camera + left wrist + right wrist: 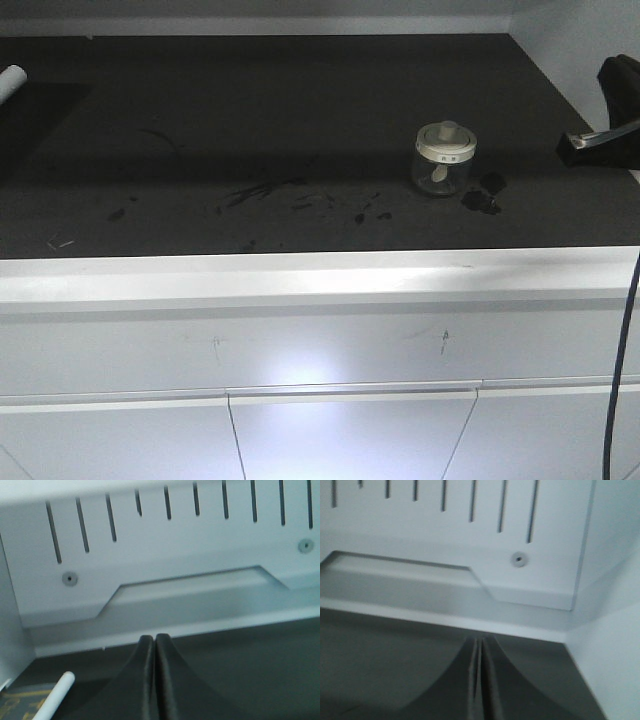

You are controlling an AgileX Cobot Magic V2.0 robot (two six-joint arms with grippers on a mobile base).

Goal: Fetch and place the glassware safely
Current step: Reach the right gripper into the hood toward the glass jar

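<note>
Dark worktop bears the glass jar upright, knob skyward

Left tool: both black fingers are pressed together along a straight vertical seam, with no gap visible and nothing held between them. The fingers flare outward toward their base. The tool points forward, roughly level and well above the table.

Right tool: its fingers are likewise closed against each other, with only a thin pale seam between them and nothing gripped. It has the same forward, raised pose. This view is slightly soft.

Front view: a black part enters at the right edge. It belongs to the right arm.
</note>
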